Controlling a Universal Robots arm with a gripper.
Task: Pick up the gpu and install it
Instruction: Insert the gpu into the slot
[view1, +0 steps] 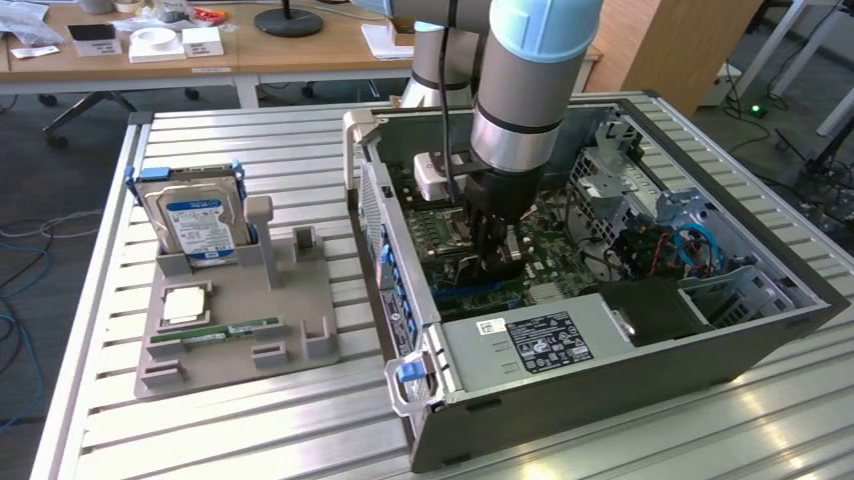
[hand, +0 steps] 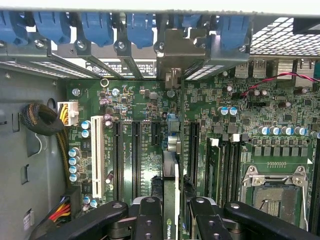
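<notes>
My gripper (view1: 491, 258) is down inside the open computer case (view1: 747, 330), just above the green motherboard (view1: 561, 250). It is shut on the gpu (hand: 170, 172), a thin card seen edge-on between the two black fingers (hand: 150, 220). The card runs along the motherboard's long black expansion slots (hand: 135, 155), and its metal bracket end (hand: 174, 47) reaches the row of blue slot clips (hand: 140, 27) at the case's rear wall. Whether the card's lower edge sits in a slot is hidden by the card itself.
A grey tray (view1: 234, 340) on the exterior view's left holds an upright hard drive (view1: 198, 220), a processor (view1: 183, 305) and a green memory stick (view1: 214, 331). Inside the case are a power supply (view1: 534, 340), a cable bundle (hand: 42, 120), memory sticks (hand: 225, 165) and the processor socket (hand: 272, 187).
</notes>
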